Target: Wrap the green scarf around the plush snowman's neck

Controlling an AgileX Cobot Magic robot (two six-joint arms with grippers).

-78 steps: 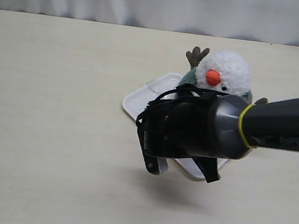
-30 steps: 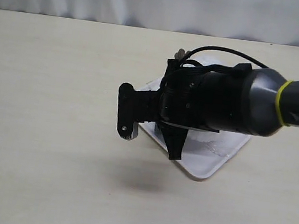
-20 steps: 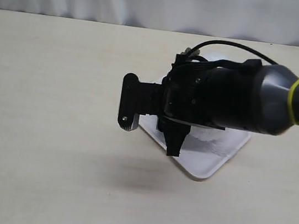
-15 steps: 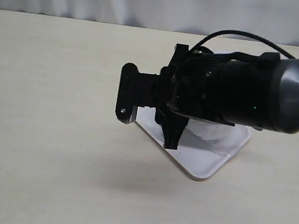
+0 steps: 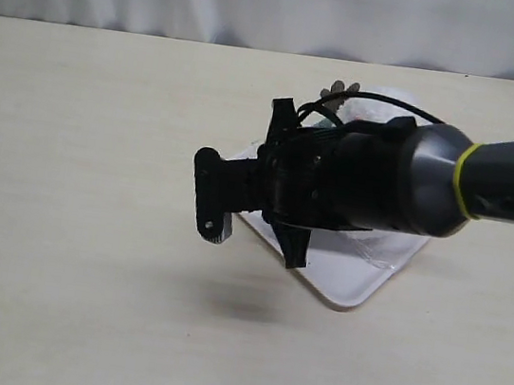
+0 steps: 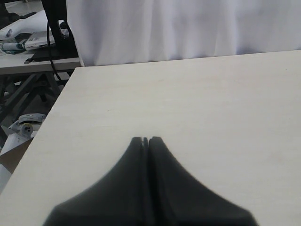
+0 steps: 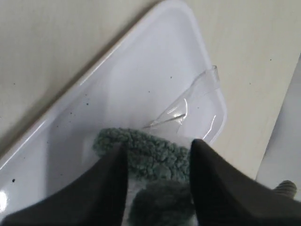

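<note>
My right gripper point(image 5: 250, 228) hangs over the white tray point(image 5: 359, 285), its arm covering most of the plush snowman point(image 5: 395, 95). Only a sliver of white head and one brown twig arm point(image 5: 338, 91) show above the arm. The neck is hidden. In the right wrist view the gripper point(image 7: 157, 145) is open, and a rounded end of the green scarf point(image 7: 150, 153) lies between its fingers on the tray point(image 7: 117, 80). The left gripper point(image 6: 146, 139) is shut and holds nothing, over bare table. It does not show in the exterior view.
A scrap of clear plastic point(image 7: 188, 103) lies on the tray beyond the scarf end. The tray's near corner point(image 5: 342, 305) points toward the front. A white curtain backs the table, and the left wrist view shows the table's edge point(image 6: 51, 108).
Over the last seconds the right wrist rolled and came up in front of the snowman, hiding its face. In the last half second the gripper dipped a little and the twig arm reappeared.
</note>
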